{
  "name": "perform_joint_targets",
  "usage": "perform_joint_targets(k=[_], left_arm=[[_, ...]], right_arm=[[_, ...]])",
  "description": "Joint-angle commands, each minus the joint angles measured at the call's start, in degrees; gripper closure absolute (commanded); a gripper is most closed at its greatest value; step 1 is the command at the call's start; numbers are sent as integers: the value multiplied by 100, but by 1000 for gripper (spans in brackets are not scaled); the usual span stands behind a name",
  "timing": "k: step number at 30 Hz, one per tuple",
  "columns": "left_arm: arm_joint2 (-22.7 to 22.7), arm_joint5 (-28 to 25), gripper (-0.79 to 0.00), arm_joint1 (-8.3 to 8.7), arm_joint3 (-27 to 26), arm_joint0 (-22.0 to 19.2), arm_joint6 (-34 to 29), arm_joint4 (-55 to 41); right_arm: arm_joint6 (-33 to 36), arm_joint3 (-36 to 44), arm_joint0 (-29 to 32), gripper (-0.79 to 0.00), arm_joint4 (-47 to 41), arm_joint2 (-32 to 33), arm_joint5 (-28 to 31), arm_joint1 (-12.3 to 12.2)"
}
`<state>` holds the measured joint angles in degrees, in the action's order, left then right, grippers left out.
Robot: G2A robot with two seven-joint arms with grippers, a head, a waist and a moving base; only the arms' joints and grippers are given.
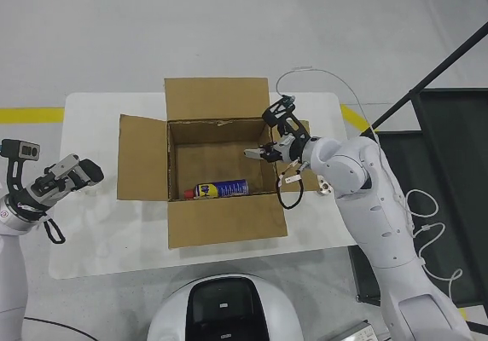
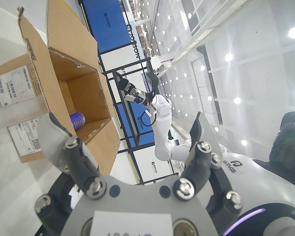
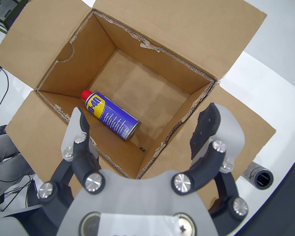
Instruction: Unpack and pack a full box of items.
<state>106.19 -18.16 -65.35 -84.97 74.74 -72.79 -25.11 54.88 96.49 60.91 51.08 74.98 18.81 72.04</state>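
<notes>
Box (image 3: 162,25) flaps open, under right claw (image 3: 144,109) | right claw spread wide | can (image 3: 111,119) lying inside box, below it | left claw (image 2: 124,115) spread, well apart from box

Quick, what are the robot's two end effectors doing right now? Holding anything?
Left end effector: open, holding nothing.
Right end effector: open, holding nothing, above the cardboard box.

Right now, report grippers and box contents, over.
Left gripper open, empty, left of box. Right gripper open, empty, above box's right side. One spray can lying on box floor. Path down to it unobstructed.
</notes>
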Motion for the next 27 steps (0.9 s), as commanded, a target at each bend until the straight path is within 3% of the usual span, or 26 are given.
perform_joint_targets(k=[1,5,9,17,27], left_arm=[[0,0,-785,0,0,0,0,0],[0,0,-785,0,0,0,0,0],[0,0,-785,0,0,0,0,0],[0,0,-785,0,0,0,0,0],[0,0,-785,0,0,0,0,0]], right_arm=[[-132,-256,-142,-785,-74,-152,651,-6],[-223,-876,-671,-785,-149,-500,2053,-19],[37,-1712,-1395,-785,-315,-1042,3022,22],[-154,-3460,-2745,-785,-591,-2695,3213,262],[-154,-3511,-2784,-785,-615,-2732,3213,273]])
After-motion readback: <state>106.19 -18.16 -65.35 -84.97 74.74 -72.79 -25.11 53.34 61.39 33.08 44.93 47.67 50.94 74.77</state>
